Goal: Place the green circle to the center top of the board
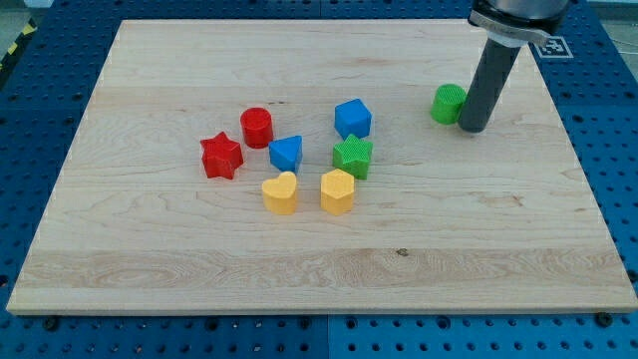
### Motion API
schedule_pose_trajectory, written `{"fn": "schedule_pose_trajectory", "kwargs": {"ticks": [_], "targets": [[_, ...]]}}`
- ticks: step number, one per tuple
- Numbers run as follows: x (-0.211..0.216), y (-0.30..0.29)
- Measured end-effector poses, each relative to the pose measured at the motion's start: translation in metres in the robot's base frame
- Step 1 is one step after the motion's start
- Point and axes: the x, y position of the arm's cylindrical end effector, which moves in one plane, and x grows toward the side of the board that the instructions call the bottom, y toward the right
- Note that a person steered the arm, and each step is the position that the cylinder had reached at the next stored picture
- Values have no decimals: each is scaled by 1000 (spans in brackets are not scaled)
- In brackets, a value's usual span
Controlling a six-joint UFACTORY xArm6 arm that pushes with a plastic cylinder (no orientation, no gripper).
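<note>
The green circle (448, 103) stands on the wooden board (179, 259) toward the view's upper right. My tip (472, 128) is the lower end of the dark rod. It rests right against the green circle's right side, slightly toward the view's bottom of it. The rod partly hides the circle's right edge.
A cluster sits left of centre: red circle (256, 127), red star (220, 156), blue triangular block (286, 153), blue block (352, 118), green star (352, 156), yellow heart (280, 192), yellow hexagon (337, 190). A blue pegboard table (618, 150) surrounds the board.
</note>
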Motion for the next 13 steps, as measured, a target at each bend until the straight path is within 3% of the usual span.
{"fn": "schedule_pose_trajectory", "kwargs": {"ticks": [1,4,6,9,10,13], "targets": [[-23,-6],[-64,-102],[-101,-103],[-108,-194],[-113,-174],[-203,-164]]}}
